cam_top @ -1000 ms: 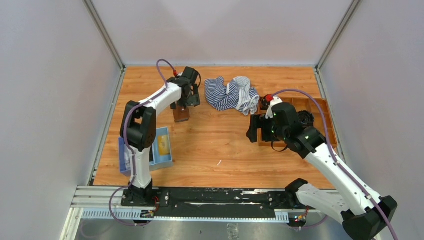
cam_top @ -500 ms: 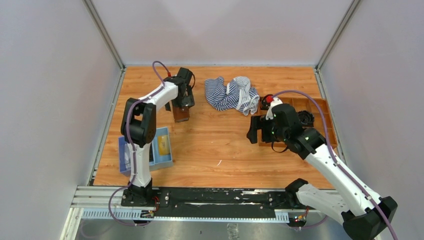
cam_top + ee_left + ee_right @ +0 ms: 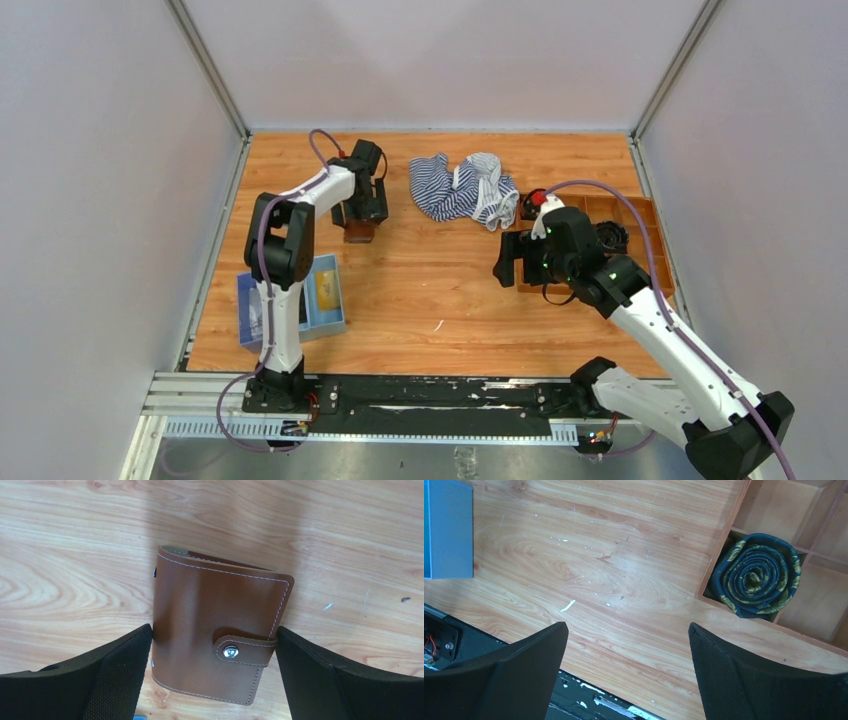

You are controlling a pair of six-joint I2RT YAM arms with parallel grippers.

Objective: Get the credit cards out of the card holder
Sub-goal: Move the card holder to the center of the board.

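Observation:
The card holder [image 3: 215, 625] is a brown leather wallet lying shut on the wood table, its strap snapped closed. In the top view [image 3: 360, 233] it lies at the back left, partly under my left gripper [image 3: 364, 210]. My left gripper [image 3: 212, 635] is open and low over it, one finger close against each long side. I cannot tell whether the fingers touch it. No credit cards show at the holder. My right gripper [image 3: 506, 262] is open and empty over bare wood [image 3: 629, 635], far from the holder.
A light-blue tray [image 3: 300, 310] at the near left holds a yellowish flat thing [image 3: 325, 290]; its corner shows in the right wrist view [image 3: 444, 530]. A striped cloth [image 3: 460, 188] lies at the back. A brown compartment box [image 3: 645, 215] holds a rolled tie [image 3: 756, 575].
My left gripper has moved from beyond the card holder back and down over it, now straddling it. The right arm has not moved.

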